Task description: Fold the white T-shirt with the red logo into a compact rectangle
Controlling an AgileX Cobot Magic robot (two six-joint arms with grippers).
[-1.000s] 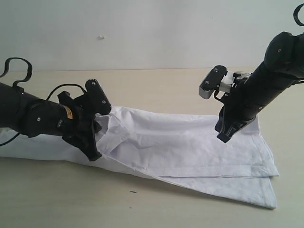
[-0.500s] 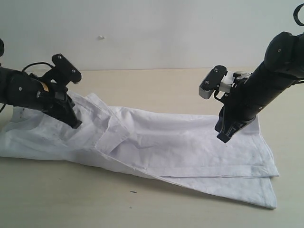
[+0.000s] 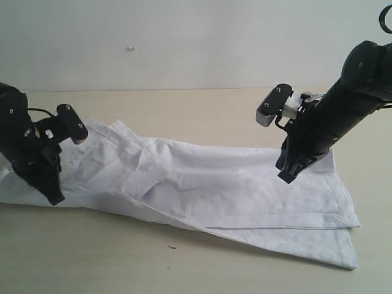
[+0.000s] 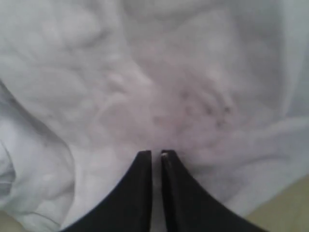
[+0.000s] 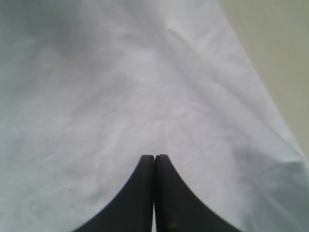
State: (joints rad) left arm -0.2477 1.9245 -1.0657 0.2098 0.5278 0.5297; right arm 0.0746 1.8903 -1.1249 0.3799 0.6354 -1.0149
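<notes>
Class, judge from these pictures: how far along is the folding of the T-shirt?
Done: the white T-shirt lies folded lengthwise into a long strip. In hand: the left gripper is at one end, and the right gripper is shut near the other. Left: folding the strip crosswise into a compact rectangle.

Shirt (image 3: 233,196): white, wrinkled, lay in a long band on the table (image 3: 202,110), reaching from one claw past the other.
Left claw (image 3: 54,195): pointed down at the shirt's end.
Right claw (image 3: 286,174): slanted down onto the shirt's far edge.
Flap (image 3: 144,177): between the claws, nearer the left claw.
Hems (image 3: 294,228): two layers, near the right claw.
</notes>
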